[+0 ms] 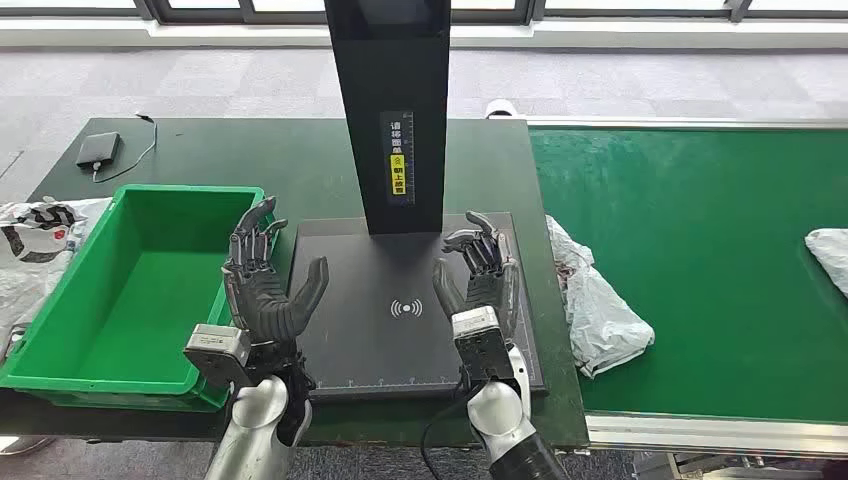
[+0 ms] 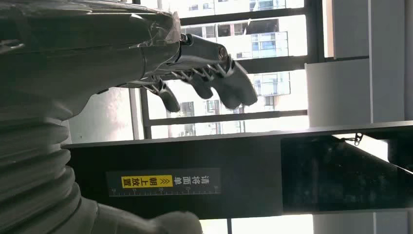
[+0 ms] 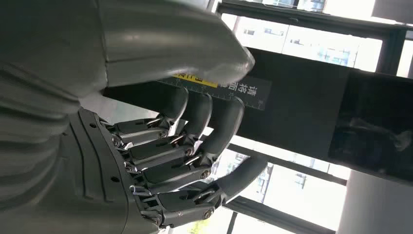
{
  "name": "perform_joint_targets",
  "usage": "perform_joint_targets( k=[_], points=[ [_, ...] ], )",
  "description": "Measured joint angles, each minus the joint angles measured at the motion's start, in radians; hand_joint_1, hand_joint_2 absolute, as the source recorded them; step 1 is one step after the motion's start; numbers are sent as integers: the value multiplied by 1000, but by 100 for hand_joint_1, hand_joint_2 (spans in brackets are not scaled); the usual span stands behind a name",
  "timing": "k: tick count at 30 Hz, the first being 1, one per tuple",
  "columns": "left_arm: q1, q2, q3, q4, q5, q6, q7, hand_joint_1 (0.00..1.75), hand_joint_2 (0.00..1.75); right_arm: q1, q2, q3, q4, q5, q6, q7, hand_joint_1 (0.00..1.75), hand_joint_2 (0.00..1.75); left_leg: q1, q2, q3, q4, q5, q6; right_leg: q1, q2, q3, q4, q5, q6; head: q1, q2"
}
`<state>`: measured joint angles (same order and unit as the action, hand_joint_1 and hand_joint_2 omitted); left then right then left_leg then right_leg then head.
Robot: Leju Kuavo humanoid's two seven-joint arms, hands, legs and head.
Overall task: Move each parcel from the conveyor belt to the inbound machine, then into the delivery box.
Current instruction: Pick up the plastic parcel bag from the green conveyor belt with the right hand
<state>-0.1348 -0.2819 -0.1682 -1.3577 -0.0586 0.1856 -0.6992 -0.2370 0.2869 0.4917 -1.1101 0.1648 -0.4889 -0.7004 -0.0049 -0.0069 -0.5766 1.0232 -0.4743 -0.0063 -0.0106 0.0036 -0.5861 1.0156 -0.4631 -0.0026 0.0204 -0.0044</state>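
Observation:
A crumpled white plastic parcel [image 1: 595, 305] lies at the near left end of the green conveyor belt [image 1: 700, 220], beside the inbound machine's dark plate [image 1: 405, 340]. A second white parcel [image 1: 830, 255] shows at the belt's right edge. The machine's black column [image 1: 390, 110] rises behind the plate. My left hand [image 1: 265, 280] is raised over the plate's left edge, fingers spread, holding nothing. Over the plate's right part my right hand [image 1: 480, 275] is up too, fingers apart and slightly curled, empty. The green delivery box [image 1: 70, 340] stands left of the plate, with nothing in it.
A white printed bag [image 1: 35, 235] lies left of the box. A dark flat device with a cable [image 1: 98, 150] sits at the table's far left corner. In both wrist views the column's yellow label [image 2: 146, 181] [image 3: 195, 78] shows against bright windows.

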Motion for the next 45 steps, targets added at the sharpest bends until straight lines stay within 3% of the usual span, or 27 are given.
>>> perform_joint_targets(
  k=[25, 29, 31, 34, 36, 38, 41, 45],
  points=[
    [1, 0, 2, 0, -2, 10, 0, 0, 175, -2, 0, 0, 21, 26, -19, 0, 0, 175, 0, 0, 0, 0, 0, 0, 0, 0, 0, 0, 0, 0, 0, 0],
    [1, 0, 4, 0, 2, 13, 0, 0, 175, -9, 0, -5, 50, 78, -83, 2, 0, 175, 0, 0, 0, 0, 0, 0, 0, 0, 0, 0, 0, 0, 0, 0],
    [6, 0, 6, -2, 7, 14, 0, 0, 175, -17, 0, -31, 91, 177, -140, 23, 0, 175, 0, 0, 0, 0, 0, 0, 0, 0, 0, 0, 0, 0, 0, 0],
    [21, 0, 12, -11, 13, 11, 0, 0, 175, -18, 5, -165, 127, 554, -197, 124, 0, 175, 0, -1, 0, 0, 0, 0, 0, -1, 0, 0, 0, 0, 0, 0],
    [31, 1, 18, -20, 14, 9, 0, 0, 175, -17, 9, -323, 128, 852, -205, 216, 0, 175, 0, -3, 0, 0, 0, 0, 0, -2, 1, 0, 0, 0, 0, 0],
    [44, 1, 26, -34, 16, 9, 0, 0, 175, -15, 11, -498, 125, 1043, -209, 282, 0, 175, -1, -5, 0, 0, 0, 0, -1, -4, 1, 0, 0, 0, 0, 0],
    [70, 2, 44, -61, 30, 5, 0, 0, 175, -16, 5, -739, 124, 1156, -212, 347, 0, 175, -2, -5, 0, 1, -1, 1, -2, -4, 1, -1, 0, 0, 0, 0],
    [111, 2, 77, -104, 36, -8, 0, 0, 175, -31, -19, -1016, 145, 1179, -212, 325, 0, 175, -2, -4, -1, 1, -1, 2, -2, -4, 1, -1, -1, 2, 0, 0]
  ],
)
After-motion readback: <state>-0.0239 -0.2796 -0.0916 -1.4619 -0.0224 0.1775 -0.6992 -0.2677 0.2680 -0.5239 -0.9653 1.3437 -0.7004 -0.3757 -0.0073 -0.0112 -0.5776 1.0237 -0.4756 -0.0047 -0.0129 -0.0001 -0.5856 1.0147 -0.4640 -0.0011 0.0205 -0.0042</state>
